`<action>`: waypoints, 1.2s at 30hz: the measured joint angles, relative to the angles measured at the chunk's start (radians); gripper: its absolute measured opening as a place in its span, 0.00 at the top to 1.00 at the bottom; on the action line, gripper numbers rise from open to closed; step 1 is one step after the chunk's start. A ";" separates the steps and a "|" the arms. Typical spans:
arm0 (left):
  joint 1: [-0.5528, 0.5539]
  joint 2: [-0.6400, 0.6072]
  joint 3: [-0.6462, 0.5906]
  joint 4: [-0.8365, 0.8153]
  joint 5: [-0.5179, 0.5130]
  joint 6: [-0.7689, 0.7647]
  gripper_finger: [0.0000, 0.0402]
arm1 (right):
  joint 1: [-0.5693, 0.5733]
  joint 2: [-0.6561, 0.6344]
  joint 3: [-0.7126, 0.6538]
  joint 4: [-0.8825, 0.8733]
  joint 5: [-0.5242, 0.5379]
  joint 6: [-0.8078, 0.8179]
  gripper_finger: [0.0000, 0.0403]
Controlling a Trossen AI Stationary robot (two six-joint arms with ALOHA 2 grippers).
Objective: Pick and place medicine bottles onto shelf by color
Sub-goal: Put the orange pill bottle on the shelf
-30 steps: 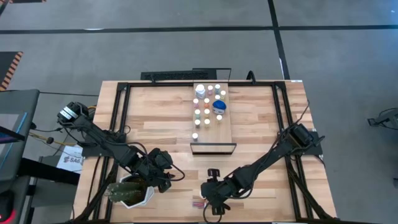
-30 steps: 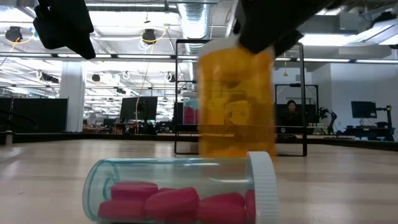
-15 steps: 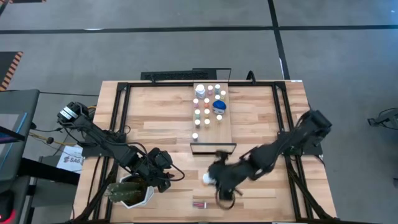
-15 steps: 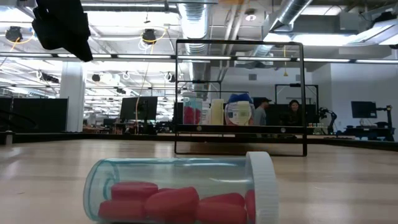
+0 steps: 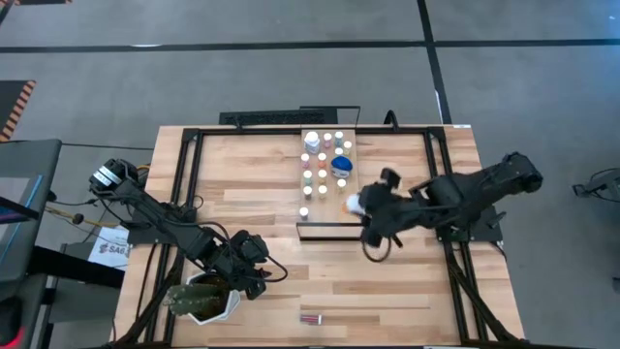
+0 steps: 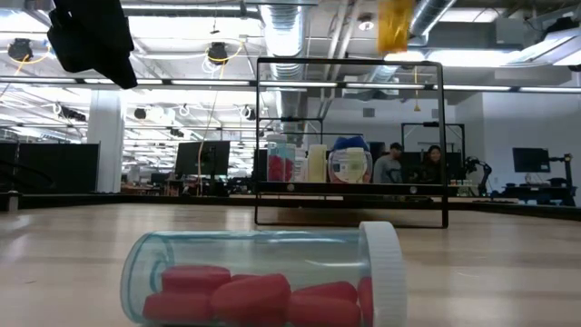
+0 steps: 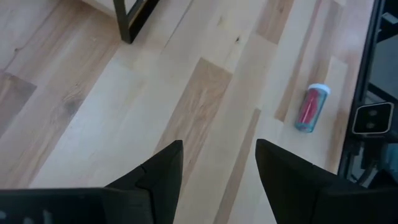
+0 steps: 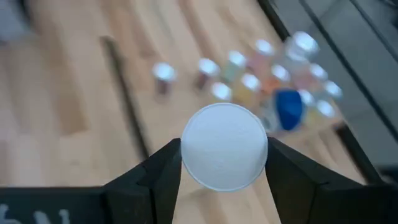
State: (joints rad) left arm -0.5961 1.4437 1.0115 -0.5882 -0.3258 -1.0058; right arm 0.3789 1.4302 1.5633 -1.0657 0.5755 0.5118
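The shelf (image 5: pixel 330 184), a light-wood board with a dark frame (image 5: pixel 332 231) at its near end, carries several small white-capped medicine bottles (image 5: pixel 322 160), also visible in the right wrist view (image 8: pixel 249 81). My right gripper (image 5: pixel 360 207) is shut on an orange bottle with a white cap (image 5: pixel 355 204), high above the shelf's near right corner. A clear bottle of red pills (image 5: pixel 310 317) lies on its side near the table's front edge (image 6: pixel 263 282). My left gripper (image 5: pixel 254 276) stands open over bare table at the near left (image 7: pixel 217 162). My right gripper pinches the orange bottle between its two fingers (image 8: pixel 163 169) at or just under the white cap (image 8: pixel 224 146); the cap hides the exact place. The bottle is lifted clear, and its orange body (image 6: pixel 395 25) hangs high above the table.
A white hexagonal plant pot (image 5: pixel 205 301) stands at the near left beside my left gripper. A dark metal frame (image 5: pixel 194 174) runs around the tabletop. Bare wood lies between the shelf's near end and the red-pill bottle.
My right gripper has risen from beside the red-pill bottle near the front edge and swung toward the far and right side, up to the shelf's near right corner. The orange bottle went with it, lifted clear of the table. The red-pill bottle stayed put.
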 joint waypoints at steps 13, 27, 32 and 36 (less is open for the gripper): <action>0.000 0.000 0.000 0.000 -0.011 -0.001 0.53 | -0.127 0.030 -0.305 0.057 0.021 0.012 0.46; 0.000 0.000 0.000 0.003 -0.011 -0.010 0.53 | -0.252 -0.007 -0.517 0.504 -0.173 -0.111 0.45; 0.000 0.000 0.000 0.003 -0.011 -0.011 0.53 | -0.259 -0.019 -0.521 0.533 -0.238 -0.166 0.45; 0.000 0.000 0.000 0.002 -0.011 -0.011 0.53 | -0.258 -0.046 -0.523 0.537 -0.262 -0.161 0.45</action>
State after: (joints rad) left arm -0.5959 1.4437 1.0115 -0.5858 -0.3367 -1.0172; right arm 0.1207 1.3841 1.0405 -0.5285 0.3135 0.3512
